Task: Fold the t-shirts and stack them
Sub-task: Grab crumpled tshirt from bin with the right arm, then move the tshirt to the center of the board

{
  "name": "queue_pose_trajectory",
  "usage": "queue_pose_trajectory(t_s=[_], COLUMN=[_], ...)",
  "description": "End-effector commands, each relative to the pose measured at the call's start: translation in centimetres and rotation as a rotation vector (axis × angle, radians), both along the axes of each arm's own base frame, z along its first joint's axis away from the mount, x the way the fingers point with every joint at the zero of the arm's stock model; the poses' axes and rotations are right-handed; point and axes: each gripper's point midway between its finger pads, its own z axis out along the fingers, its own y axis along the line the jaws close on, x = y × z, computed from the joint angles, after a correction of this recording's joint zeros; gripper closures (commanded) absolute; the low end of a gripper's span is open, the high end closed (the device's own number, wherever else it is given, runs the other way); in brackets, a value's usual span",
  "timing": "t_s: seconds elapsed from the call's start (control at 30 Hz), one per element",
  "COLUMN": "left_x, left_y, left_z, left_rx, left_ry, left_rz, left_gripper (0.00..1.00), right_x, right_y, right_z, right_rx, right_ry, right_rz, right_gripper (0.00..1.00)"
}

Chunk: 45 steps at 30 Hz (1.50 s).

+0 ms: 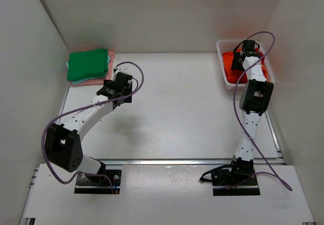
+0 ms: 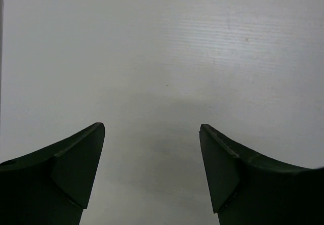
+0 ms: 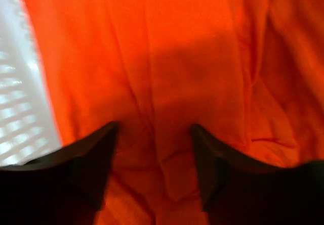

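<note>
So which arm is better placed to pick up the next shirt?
Right. Its tool is open, straddling a fold of the orange shirt in the basket. The left tool hangs open above bare table, near the folded stack.

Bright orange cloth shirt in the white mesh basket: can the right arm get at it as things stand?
Probably yes. The right tool hangs open just above the bright orange cloth shirt in the white plastic mesh basket, and nothing shows between its fingers and the cloth.
</note>
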Motion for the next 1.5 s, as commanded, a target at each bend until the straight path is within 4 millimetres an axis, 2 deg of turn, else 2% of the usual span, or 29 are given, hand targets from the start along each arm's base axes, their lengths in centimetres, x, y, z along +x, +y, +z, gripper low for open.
queue_pose_trajectory(t_s=[0.0, 0.03, 0.1, 0.2, 0.27, 0.37, 0.47, 0.5, 0.57, 0.6, 0.67, 0.77, 0.8, 0.9, 0.97, 1.0, 1.03, 1.07, 1.1, 1.13, 1.17, 1.2, 1.23, 1.27, 1.3, 1.33, 1.37, 1.4, 1.47], left_x=[2.5, 2.9, 3.3, 4.8, 6.1, 7.8, 9.2, 9.1, 8.9, 8.2, 7.5, 6.8, 6.3, 4.9, 4.0, 3.7, 3.3, 3.1, 2.7, 2.2, 1.6, 1.3, 1.0, 0.5, 0.4, 0.1, -0.5, -0.7, -1.5], left_y=[1.3, 1.8, 3.9, 4.1, 3.0, 1.5, 0.1, 0.0, -1.4, -2.1, -3.4, -4.4, -4.4, -6.2, -6.1, -5.1, -5.0, -4.6, -5.3, -5.9, -7.1, -7.3, -7.0, -6.7, -6.6, -6.7, -8.2, -8.7, -10.3], left_z=[2.3, 2.2, 1.8, 1.6, 3.0, 4.5, 6.6, 7.4, 9.2, 10.6, 12.0, 15.1, 16.2, 19.5, 21.7, 22.7, 23.5, 24.3, 25.0, 25.2, 25.4, 25.6, 25.2, 25.3, 24.6, 23.9, 21.6, 20.8, 16.8], left_rx=[-0.122, -0.152, -0.223, -0.26, -0.164, -0.176, -0.418, -0.445, -0.467, -0.467, -0.501, -0.535, -0.525, -0.455, -0.431, -0.448, -0.5, -0.535, -0.525, -0.509, -0.486, -0.494, -0.528, -0.556, -0.549, -0.535, -0.542, -0.567, -0.681], left_ry=[-0.078, -0.087, -0.098, -0.103, -0.137, -0.159, -0.184, -0.198, -0.219, -0.243, -0.261, -0.309, -0.329, -0.39, -0.44, -0.462, -0.48, -0.5, -0.512, -0.514, -0.515, -0.523, -0.517, -0.52, -0.51, -0.49, -0.423, -0.4, -0.307], left_rz=[0.041, 0.063, 0.207, 0.159, 0.037, -0.089, -0.189, -0.195, -0.258, -0.258, -0.295, -0.312, -0.322, -0.388, -0.382, -0.351, -0.328, -0.322, -0.363, -0.397, -0.452, -0.468, -0.461, -0.445, -0.452, -0.463, -0.519, -0.53, -0.55], left_gripper=[0.17, 0.5, 1.0, 1.0, 1.0, 0.94, 1.0, 1.0, 1.0, 1.0, 1.0, 0.98, 0.98, 0.96, 0.95, 0.93, 0.91, 0.87, 0.6, 0.45, 0.44, 0.41, 0.37, 0.36, 0.36, 0.36, 0.35, 0.35, 0.36], right_x=[0.5, 0.4, 0.6, 1.2, 1.8, 3.0, 2.7, 2.7, 0.9, -0.5, -3.3, -6.8, -7.5, -12.3, -14.1, -15.4, -14.7, -17.3, -18.5, -18.3, -19.8, -20.4, -20.9, -21.9, -22.7, -23.3, -23.8, -24.1, -24.8], right_y=[-1.5, -1.3, -2.1, -1.8, -2.1, -1.6, 0.0, 0.7, 2.2, 4.8, 7.5, 12.4, 13.5, 18.4, 20.6, 22.0, 23.2, 24.5, 26.1, 26.8, 28.4, 29.8, 30.6, 32.1, 33.5, 34.2, 34.8, 35.1, 34.7], right_z=[0.2, -0.8, 0.0, 2.2, 5.5, 11.9, 21.6, 23.4, 29.7, 34.1, 39.6, 44.2, 44.7, 49.4, 49.6, 47.9, 44.1, 45.8, 43.1, 38.8, 37.5, 34.9, 32.4, 29.9, 27.1, 25.8, 23.6, 22.9, 19.9], right_rx=[-0.004, 0.004, 0.011, -0.009, -0.027, -0.047, -0.07, -0.057, -0.041, -0.02, -0.02, 0.025, 0.031, 0.015, 0.053, 0.069, 0.079, 0.115, 0.181, 0.224, 0.302, 0.342, 0.338, 0.317, 0.286, 0.285, 0.308, 0.319, 0.35], right_ry=[-0.019, 0.002, -0.011, -0.059, -0.132, -0.286, -0.484, -0.53, -0.645, -0.731, -0.833, -0.916, -0.928, -1.02, -1.039, -1.012, -0.968, -1.044, -1.01, -0.922, -0.883, -0.814, -0.721, -0.625, -0.523, -0.477, -0.408, -0.392, -0.333], right_rz=[-0.056, -0.048, -0.074, -0.069, -0.079, -0.059, -0.011, 0.021, 0.045, 0.12, 0.189, 0.295, 0.319, 0.412, 0.45, 0.472, 0.489, 0.521, 0.542, 0.527, 0.554, 0.581, 0.599, 0.629, 0.672, 0.688, 0.706, 0.72, 0.699], right_gripper=[0.47, 0.71, 1.0, 1.0, 1.0, 1.0, 1.0, 1.0, 1.0, 1.0, 1.0, 1.0, 1.0, 0.99, 1.0, 1.0, 1.0, 1.0, 1.0, 1.0, 1.0, 1.0, 0.89, 0.58, 0.44, 0.35, 0.27, 0.25, 0.3])
